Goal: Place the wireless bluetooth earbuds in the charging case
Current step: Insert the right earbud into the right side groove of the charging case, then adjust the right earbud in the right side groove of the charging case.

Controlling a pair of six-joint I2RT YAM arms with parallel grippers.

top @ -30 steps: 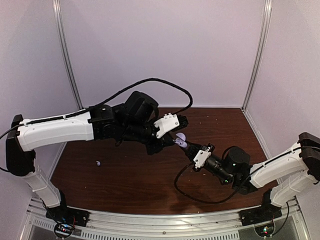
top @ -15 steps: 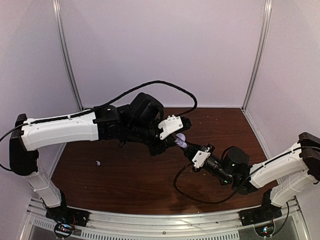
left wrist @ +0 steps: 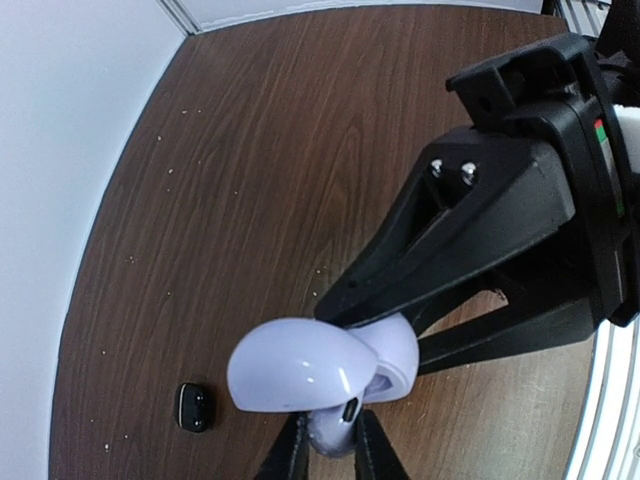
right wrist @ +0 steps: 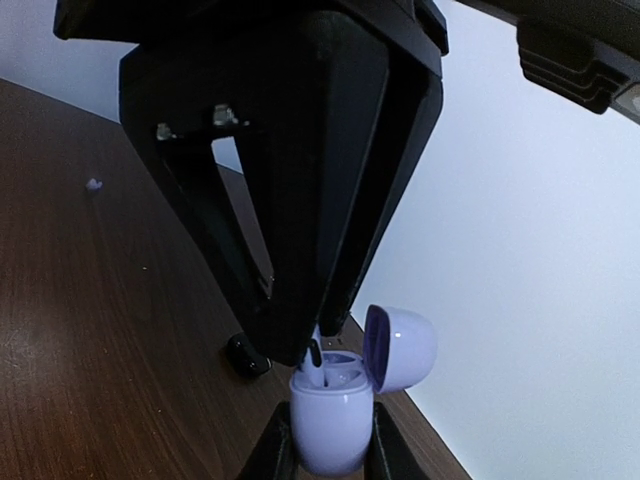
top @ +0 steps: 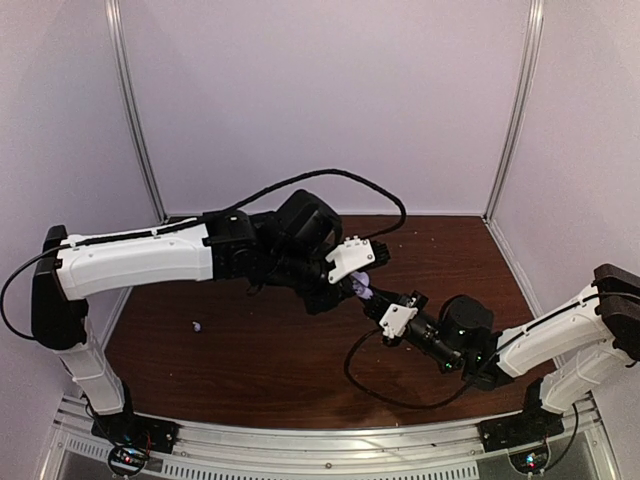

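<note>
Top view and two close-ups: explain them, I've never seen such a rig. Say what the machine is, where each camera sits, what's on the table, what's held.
Two robot arms, the left arm and the right arm, are bolted at the near edge of the table. The wide picture is from a fixed camera above and behind them; each close-up is from a wrist camera looking along its own tool. The right tool grips the open case by its base. The left tool pinches one earbud right at the case's opening. On the table lie the other earbud and a small black oval.
</note>
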